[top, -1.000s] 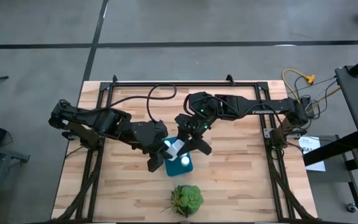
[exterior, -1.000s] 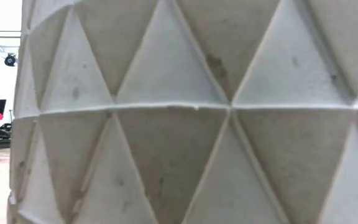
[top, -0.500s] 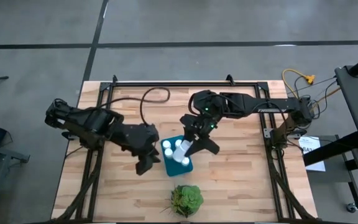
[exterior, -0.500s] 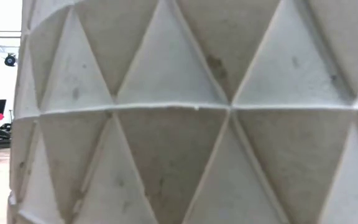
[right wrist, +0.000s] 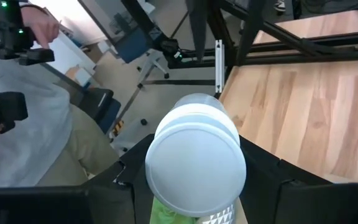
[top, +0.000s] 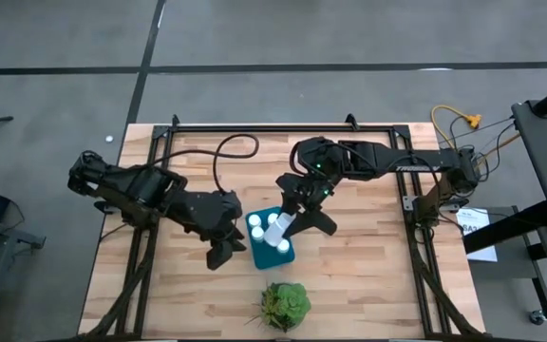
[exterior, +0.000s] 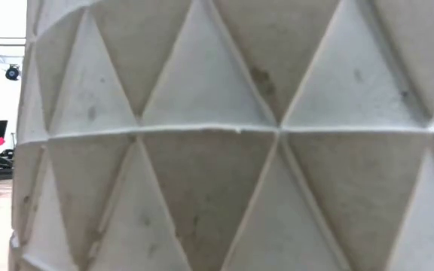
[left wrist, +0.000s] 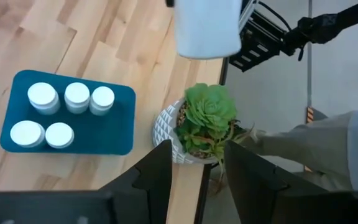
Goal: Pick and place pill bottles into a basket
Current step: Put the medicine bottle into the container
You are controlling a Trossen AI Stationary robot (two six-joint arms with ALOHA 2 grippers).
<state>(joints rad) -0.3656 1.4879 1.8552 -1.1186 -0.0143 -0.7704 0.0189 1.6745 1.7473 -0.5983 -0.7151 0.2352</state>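
The teal basket (top: 272, 241) stands on the table's middle, with several white pill bottles (left wrist: 76, 96) upright in it. My right gripper (top: 292, 222) is above the basket's far right side, shut on one more white bottle (top: 275, 228). That bottle also shows at the upper edge of the left wrist view (left wrist: 207, 28). My left gripper (top: 222, 250) is open and empty, just left of the basket. Its fingers (left wrist: 160, 171) are spread apart. My right gripper pinches the bottle's round body (right wrist: 194, 124) between its two fingers (right wrist: 126, 180), one on each side. The fingers slant down from the table's far right. The bottle is tilted and lifted clear above the basket, with one round end (right wrist: 194, 165) toward the wrist camera.
A green plant (top: 285, 304) in a white triangle-patterned pot (exterior: 224, 135) stands near the front edge, just beyond the basket; the pot fills the low view. A person in grey (right wrist: 30, 124) stands off the table's near side. Bare wood (top: 368, 256) lies on both sides.
My left gripper has drawn back from over the basket toward the table's left and near edges and now hangs beside it. My right gripper has stayed over the basket with its bottle, shifting only slightly to the right.
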